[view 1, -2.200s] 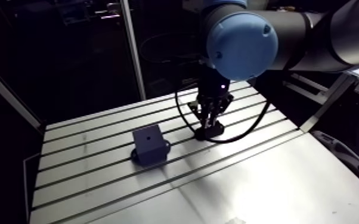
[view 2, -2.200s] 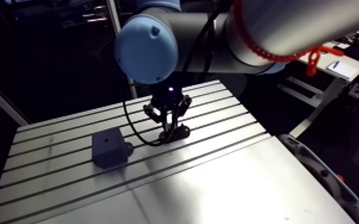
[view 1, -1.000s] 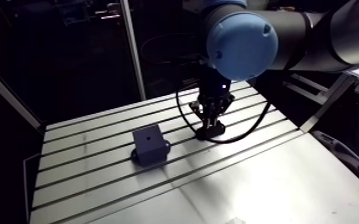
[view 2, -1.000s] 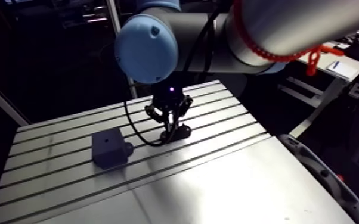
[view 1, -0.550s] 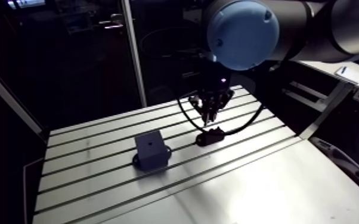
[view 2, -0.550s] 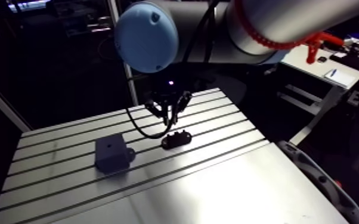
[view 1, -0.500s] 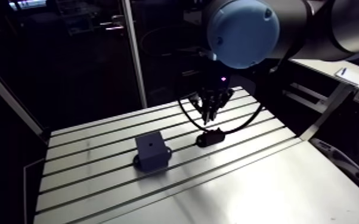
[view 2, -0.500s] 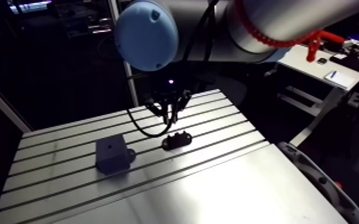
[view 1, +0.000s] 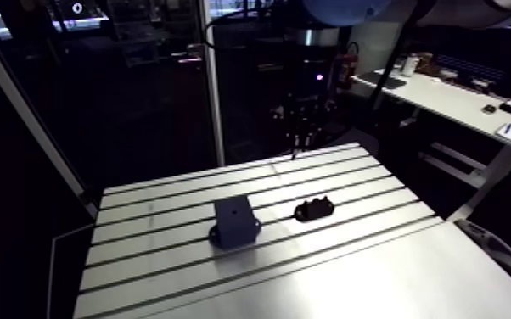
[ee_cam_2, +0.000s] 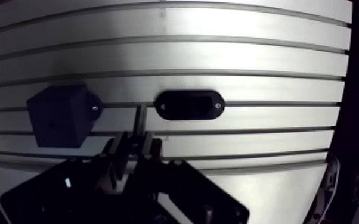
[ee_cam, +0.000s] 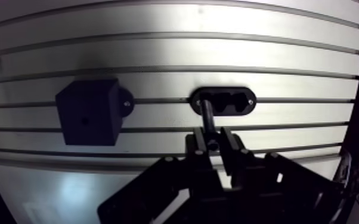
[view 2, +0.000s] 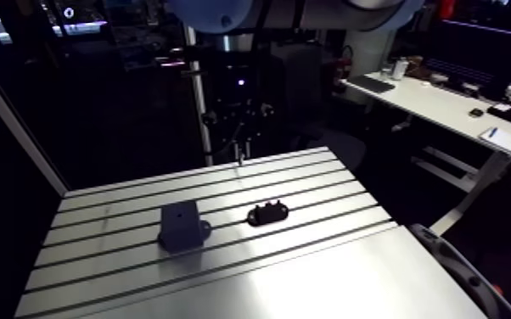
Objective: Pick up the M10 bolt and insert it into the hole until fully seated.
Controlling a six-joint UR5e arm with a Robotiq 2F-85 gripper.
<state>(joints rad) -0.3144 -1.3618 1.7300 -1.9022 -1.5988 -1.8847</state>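
Obliquely above table (view 1: 165, 205); overhead past tool (ee_cam: 213, 143)

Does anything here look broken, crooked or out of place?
Nothing stands out. The dark cube-shaped block and the black oval holder sit flat, apart, on the slotted aluminium table; the claw grips a dark bolt above the table.

Slotted aluminium table (view 1: 352, 280), a dark block (view 1: 235, 222) and a black oval holder (view 1: 314, 208) apart on it

Black oval holder (view 1: 314, 208) on slotted table (view 1: 369, 271).
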